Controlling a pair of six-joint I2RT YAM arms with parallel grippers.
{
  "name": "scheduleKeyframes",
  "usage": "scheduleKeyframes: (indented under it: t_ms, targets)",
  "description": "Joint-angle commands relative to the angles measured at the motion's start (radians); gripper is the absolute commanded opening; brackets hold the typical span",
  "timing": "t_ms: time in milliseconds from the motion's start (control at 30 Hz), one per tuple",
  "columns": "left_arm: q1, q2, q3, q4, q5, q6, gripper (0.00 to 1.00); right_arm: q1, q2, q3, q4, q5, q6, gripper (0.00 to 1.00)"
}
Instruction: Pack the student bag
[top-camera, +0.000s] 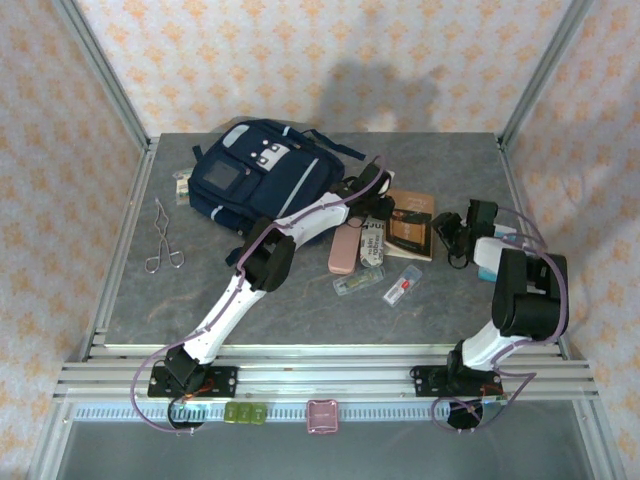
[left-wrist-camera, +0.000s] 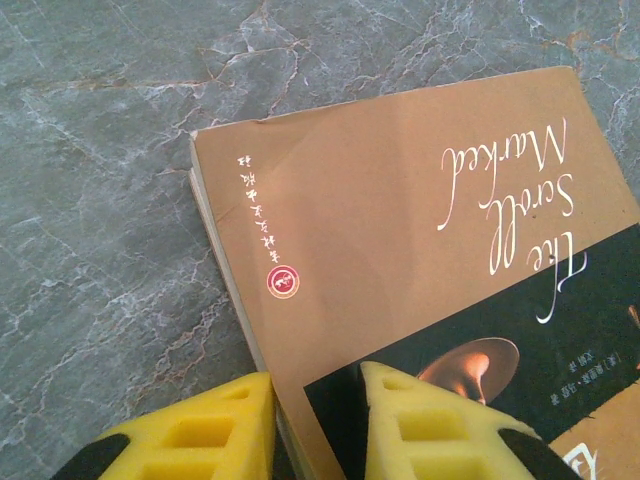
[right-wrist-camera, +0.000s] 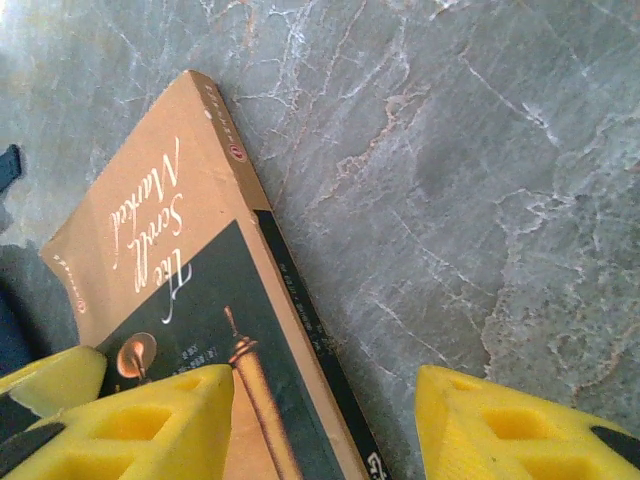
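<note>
We're barely started: student bag (top-camera: 255, 175) lies flat on the table (top-camera: 200, 290), with book (top-camera: 411, 222), pink case (top-camera: 346, 248) and packets (top-camera: 403, 285) all out to its right and tongs (top-camera: 163, 240) to its left; left claw (left-wrist-camera: 315, 400) sits narrow astride the book's edge, grip unconfirmed, right claw (right-wrist-camera: 325, 400) agape, empty.

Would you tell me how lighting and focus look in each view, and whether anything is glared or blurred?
Top external: even light, with a soft shadow on the back wall above the bag. Left wrist: book lettering sharp, faint sheen on its cover, the near yellow fingers slightly soft. Right wrist: table washed out by glare at the top-left corner.
</note>
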Motion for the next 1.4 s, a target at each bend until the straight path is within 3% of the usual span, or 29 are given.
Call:
scheduleKeyframes:
  t_ms: [0, 233, 367, 600, 733, 900, 1033, 1233, 1367]
  targets:
    - [-0.015, 0.048, 0.016, -0.047, 0.025, 0.014, 0.23, -0.001, 0.046, 0.015, 0.0, -0.098, -0.029, 0.49]
    - [-0.022, 0.045, 0.014, -0.044, 0.043, 0.017, 0.2, 0.034, 0.146, 0.047, 0.067, -0.277, -0.042, 0.46]
    - [-0.028, 0.052, 0.011, -0.041, 0.056, 0.016, 0.18, 0.06, 0.128, 0.017, 0.226, -0.418, -0.004, 0.44]
    - [-0.033, 0.059, 0.01, -0.045, 0.066, 0.02, 0.15, 0.045, 0.067, -0.035, 0.485, -0.531, 0.144, 0.43]
    - [-0.033, 0.056, 0.01, -0.049, 0.068, 0.024, 0.14, 0.045, 0.035, -0.062, 0.602, -0.528, 0.216, 0.44]
    - [-0.033, 0.054, 0.01, -0.044, 0.082, 0.019, 0.13, 0.059, 0.114, -0.045, 0.632, -0.537, 0.244, 0.44]
    - [-0.033, 0.05, 0.01, -0.044, 0.084, 0.017, 0.13, 0.088, 0.176, -0.001, 0.533, -0.497, 0.2, 0.43]
    - [-0.033, 0.022, 0.003, -0.045, 0.069, 0.014, 0.15, 0.087, 0.112, 0.011, 0.408, -0.396, 0.152, 0.24]
    - [-0.018, -0.041, -0.01, -0.023, 0.057, -0.019, 0.32, 0.061, -0.01, 0.035, 0.257, -0.293, 0.086, 0.1]
